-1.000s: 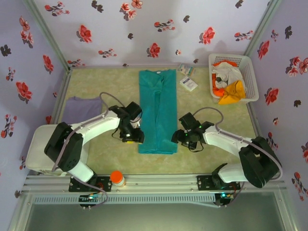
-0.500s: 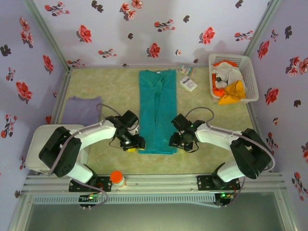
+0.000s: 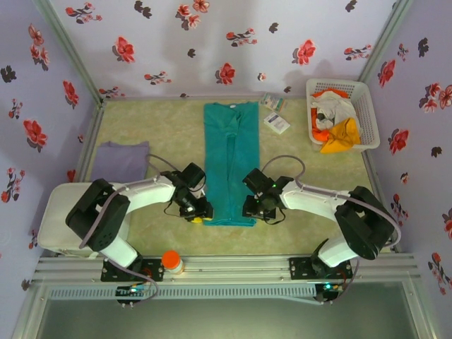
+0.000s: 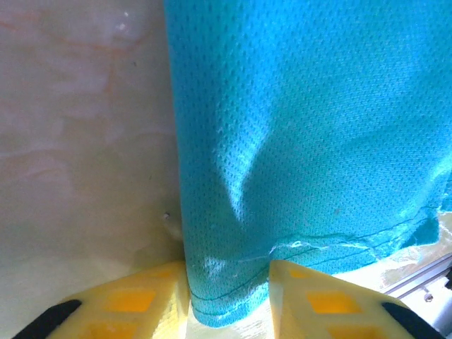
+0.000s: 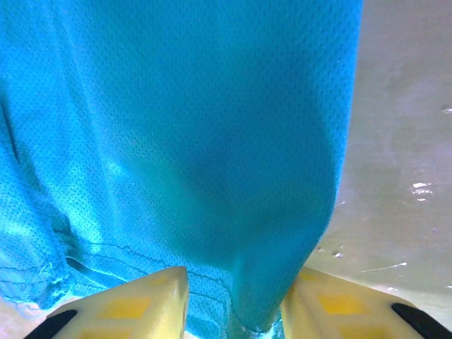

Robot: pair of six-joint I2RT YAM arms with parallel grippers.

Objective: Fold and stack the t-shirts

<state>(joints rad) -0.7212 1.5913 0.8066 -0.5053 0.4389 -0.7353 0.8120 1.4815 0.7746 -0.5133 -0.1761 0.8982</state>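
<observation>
Teal t-shirt (image 3: 231, 162), folded lengthwise into a narrow strip, lying at the centre of the table (image 3: 155, 120). Its long axis runs from the top of the overhead frame to the bottom. The stitched hem is the lower end, pointing toward the arm bases, and the opposite end points toward the back wall.

The left gripper (image 3: 200, 212) sits at the hem's lower-left corner. In the left wrist view the yellow fingers (image 4: 141, 307) are closing with the hem corner of the teal t-shirt (image 4: 296, 141) between them. The cloth rises from between them in a soft ridge.

The right gripper (image 3: 253, 210) sits at the lower-right corner. In the right wrist view its fingers (image 5: 134, 304) are likewise closing on a gathered fold of the hem (image 5: 176, 141).

A pale purple t-shirt (image 3: 121, 161) lies flat at centre left, well apart from the teal strip. Two small packets (image 3: 277, 123) lie just right of the strip's upper end.

A white lattice basket (image 3: 367, 95) stands in the upper right corner of the table. It holds a crumpled white garment (image 3: 337, 107) toward its upper half. A yellow garment (image 3: 341, 134) fills its lower half and drapes over the lower rim onto the table.
</observation>
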